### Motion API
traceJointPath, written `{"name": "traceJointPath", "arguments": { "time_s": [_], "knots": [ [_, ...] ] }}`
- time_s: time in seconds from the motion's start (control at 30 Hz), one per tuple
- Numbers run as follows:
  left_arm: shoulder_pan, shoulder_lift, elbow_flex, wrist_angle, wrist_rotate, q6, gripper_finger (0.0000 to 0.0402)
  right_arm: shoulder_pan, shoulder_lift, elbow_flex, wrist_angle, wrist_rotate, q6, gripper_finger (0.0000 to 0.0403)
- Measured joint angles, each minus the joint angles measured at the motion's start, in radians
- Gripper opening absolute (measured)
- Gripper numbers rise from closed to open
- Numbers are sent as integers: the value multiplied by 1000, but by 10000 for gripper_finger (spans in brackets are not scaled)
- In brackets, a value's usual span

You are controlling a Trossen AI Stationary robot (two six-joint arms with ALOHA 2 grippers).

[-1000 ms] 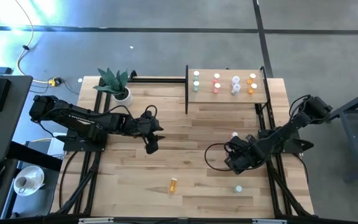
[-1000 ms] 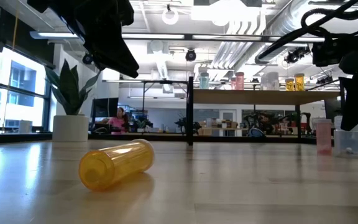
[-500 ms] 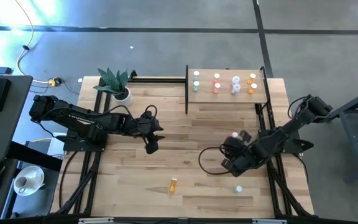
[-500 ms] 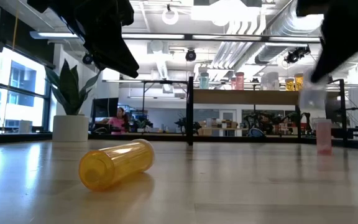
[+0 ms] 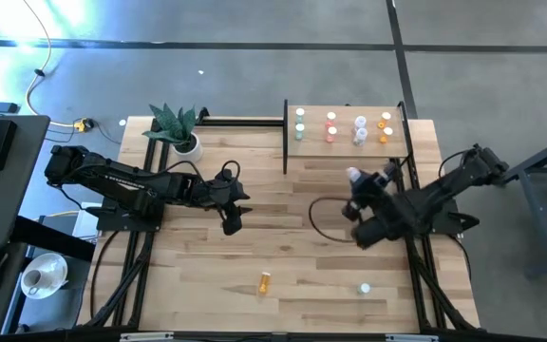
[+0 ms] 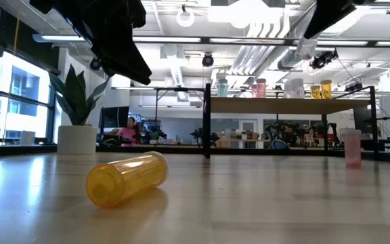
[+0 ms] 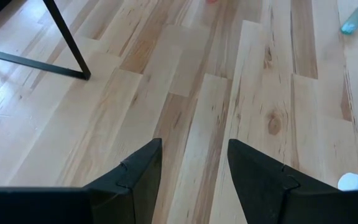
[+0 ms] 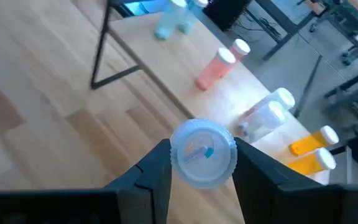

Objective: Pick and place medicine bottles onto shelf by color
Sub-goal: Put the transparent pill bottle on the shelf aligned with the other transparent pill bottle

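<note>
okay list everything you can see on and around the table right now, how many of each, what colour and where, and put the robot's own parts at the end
shelf: one, light wood on black posts, far right part of the table.
bottles on the shelf: eight, in pairs: green, pink, clear, orange.
clear bottle: one, pale cap, held in the air in front of the shelf.
orange bottle: one, lying on its side, near edge of the table.
green bottle: one, upright, near edge on the right.
pink bottle: one, standing on the table, seen in the low view.
plant in a white pot: one, far left corner.
left gripper: open, empty, above mid-table.
right gripper: closed on the clear bottle.
</note>
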Motion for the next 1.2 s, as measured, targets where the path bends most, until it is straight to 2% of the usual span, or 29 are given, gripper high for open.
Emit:
{"name": "traceJointPath", "arguments": {
  "time_s": [0.1, 0.27, 0.4, 0.6, 0.87, 1.07, 1.2],
  "knots": [
    [0, 0, 0, 0, 0, 0, 172, -78, -26, -16, 12, 1, -67, 125],
    [0, 0, 0, -3, 0, 1, 172, -213, -81, -47, 1, -16, -72, 125],
    [0, 0, 0, -3, 0, 1, 172, -308, -130, -49, 11, -82, -127, 125],
    [0, 0, 0, -2, 0, 1, 172, -474, -216, -49, 87, -244, -257, 126],
    [0, 0, 0, -1, 0, 1, 172, -697, -261, -50, 349, -532, -542, 126],
    [0, 0, 0, -3, 0, 1, 172, -823, -251, -50, 388, -635, -620, 126],
    [0, 0, 0, -7, 0, 1, 172, -872, -247, -50, 387, -665, -635, 126]
  ]
}}
